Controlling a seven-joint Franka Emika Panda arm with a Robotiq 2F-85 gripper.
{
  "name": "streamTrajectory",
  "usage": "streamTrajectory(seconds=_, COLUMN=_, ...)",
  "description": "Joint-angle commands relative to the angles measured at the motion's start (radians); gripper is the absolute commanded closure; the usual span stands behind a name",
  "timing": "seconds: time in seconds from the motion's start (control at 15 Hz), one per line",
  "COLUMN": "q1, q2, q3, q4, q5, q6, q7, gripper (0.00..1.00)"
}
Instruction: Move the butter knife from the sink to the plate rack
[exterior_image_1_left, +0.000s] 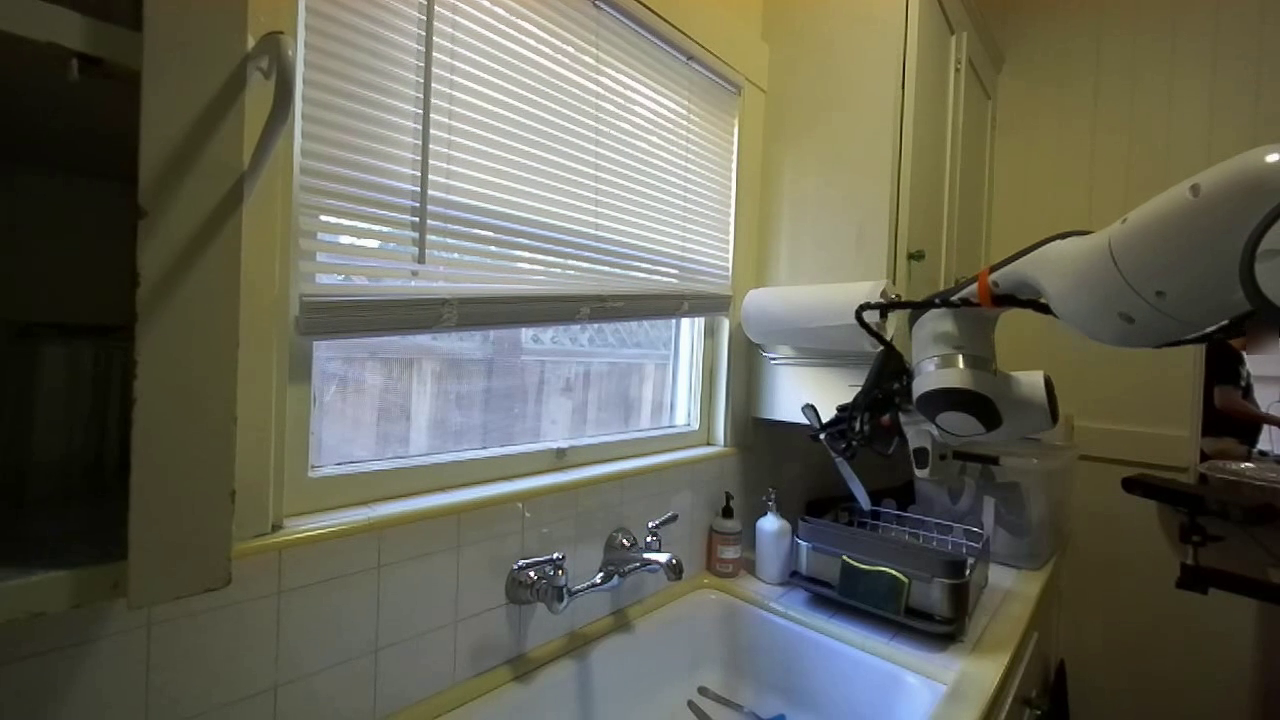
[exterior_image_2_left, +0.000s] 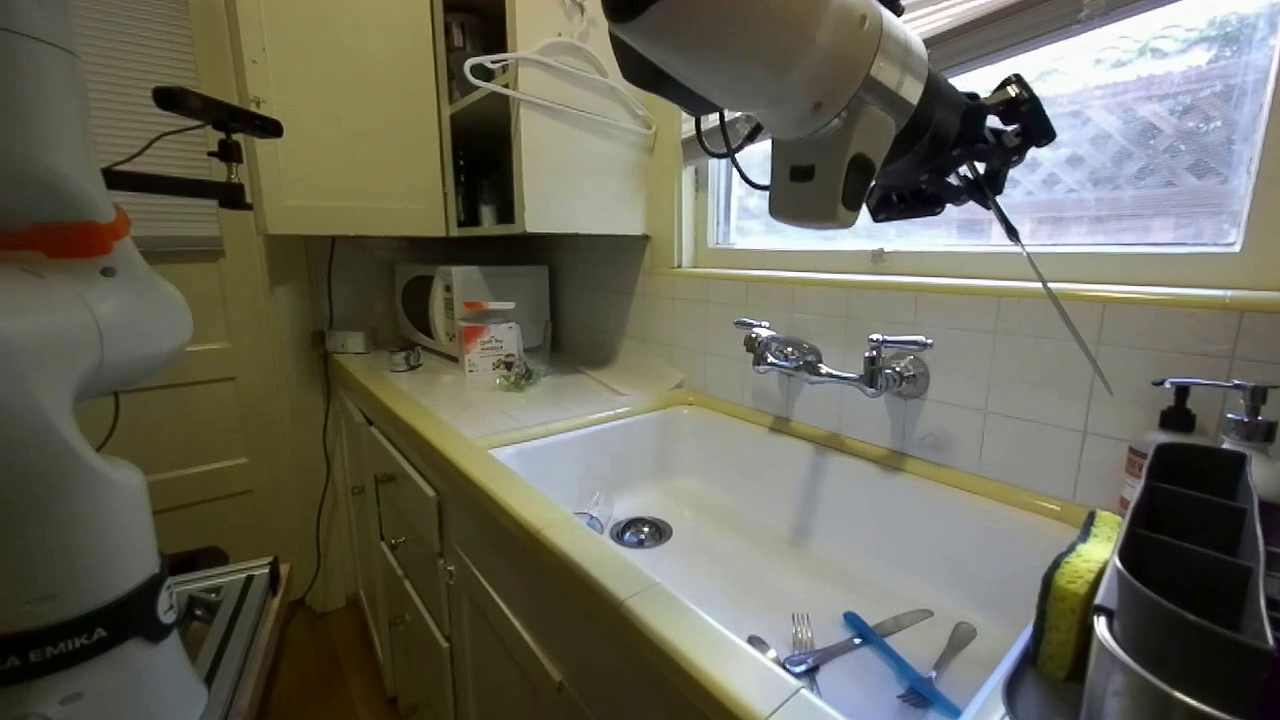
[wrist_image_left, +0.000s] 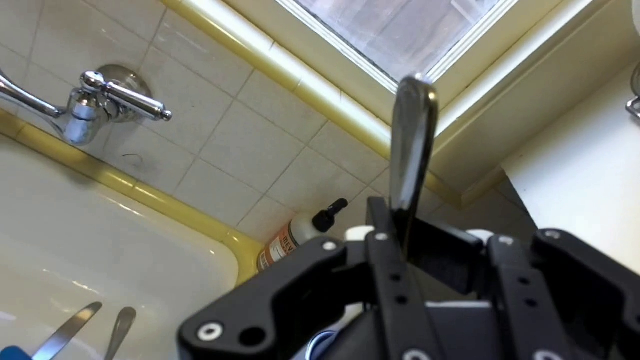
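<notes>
Shiny metal butter knife (wrist_image_left: 412, 145), matt gripper (wrist_image_left: 407, 232), smooth glossy sink (exterior_image_2_left: 900, 515), polished metal tap (exterior_image_2_left: 835, 376), paper roll (exterior_image_1_left: 810, 316)

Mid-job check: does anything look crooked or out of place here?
The knife is held at a slant in the gripper, blade down, rather than hanging straight. Also, white hangers hang against the cabinet, odd for a kitchen.

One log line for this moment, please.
claw: shut on butter knife | pose: tilted, blade down, out of sink | placing in plate rack: not yet | other cutlery: in sink
</notes>
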Motion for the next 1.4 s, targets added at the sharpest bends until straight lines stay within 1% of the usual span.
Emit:
streamTrajectory(seconds=0.0, q1=0.029, q2=-0.011, q3=-0.069, q4=-0.029, q5=0.108, q6=-0.064, q7=-0.067, gripper=0.98)
streamTrajectory(seconds=0.2, q1=0.034, q2=0.001, q3=-0.093, q4=-0.017, q5=0.131, q6=-0.030, q7=-0.089, gripper=0.98)
streamTrajectory(seconds=0.33, q1=0.044, q2=0.043, q3=-0.097, q4=0.032, q5=0.167, q6=0.106, q7=-0.139, gripper=0.98)
streamTrajectory(seconds=0.4, q1=0.054, q2=0.064, q3=-0.093, q4=0.044, q5=0.151, q6=0.170, q7=-0.153, gripper=0.98)
streamTrajectory(seconds=0.47, q1=0.044, q2=0.022, q3=-0.103, q4=0.005, q5=0.114, q6=0.082, q7=-0.101, gripper=0.91)
streamTrajectory(seconds=0.53, q1=0.048, q2=0.033, q3=-0.103, q4=0.012, q5=0.113, q6=0.119, q7=-0.111, gripper=0.91)
streamTrajectory(seconds=0.6, q1=0.052, q2=0.044, q3=-0.102, q4=0.019, q5=0.114, q6=0.136, q7=-0.117, gripper=0.98)
streamTrajectory(seconds=0.67, q1=0.037, q2=0.048, q3=-0.084, q4=0.022, q5=0.140, q6=0.121, q7=-0.141, gripper=0.98)
streamTrajectory(seconds=0.73, q1=0.052, q2=0.050, q3=-0.103, q4=0.024, q5=0.133, q6=0.106, q7=-0.119, gripper=0.98)
streamTrajectory(seconds=0.8, q1=0.049, q2=0.052, q3=-0.107, q4=0.027, q5=0.130, q6=0.101, q7=-0.115, gripper=0.98)
streamTrajectory(seconds=1.07, q1=0.030, q2=0.074, q3=-0.133, q4=0.038, q5=0.112, q6=0.027, q7=0.014, gripper=0.98)
streamTrajectory(seconds=1.33, q1=0.011, q2=0.107, q3=-0.164, q4=0.041, q5=0.117, q6=-0.071, q7=0.099, gripper=0.98)
